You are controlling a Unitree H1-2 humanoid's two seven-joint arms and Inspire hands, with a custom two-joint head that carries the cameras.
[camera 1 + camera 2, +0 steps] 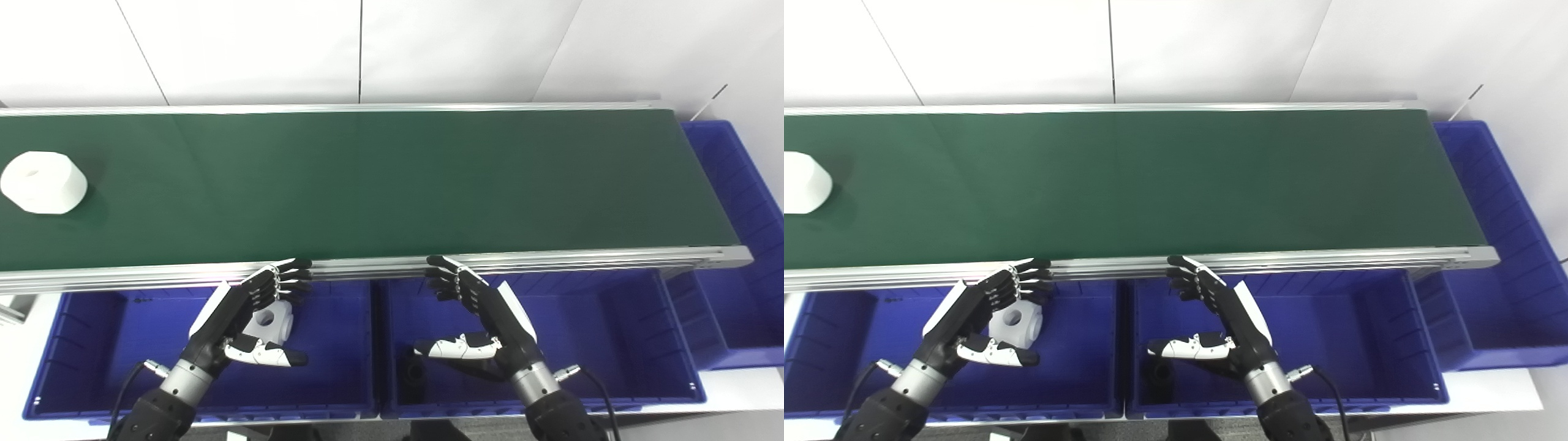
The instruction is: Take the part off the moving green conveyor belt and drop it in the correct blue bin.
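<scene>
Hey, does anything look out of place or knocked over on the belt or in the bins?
Nothing stands out. One white part sits on the belt; both open hands wait over the bins.

A robotics test lab set up as a small sorting line: a green conveyor belt (367,184) in an aluminium frame (490,260) runs the width of the room, with plain white wall panels (245,49) directly behind it. Blue plastic bins (582,343) line the belt's near side, and one more blue bin (735,184) sits at its right end. A white moulded part (43,182) rides at the belt's far left. The set-up stands on a white desk (744,383).
</scene>
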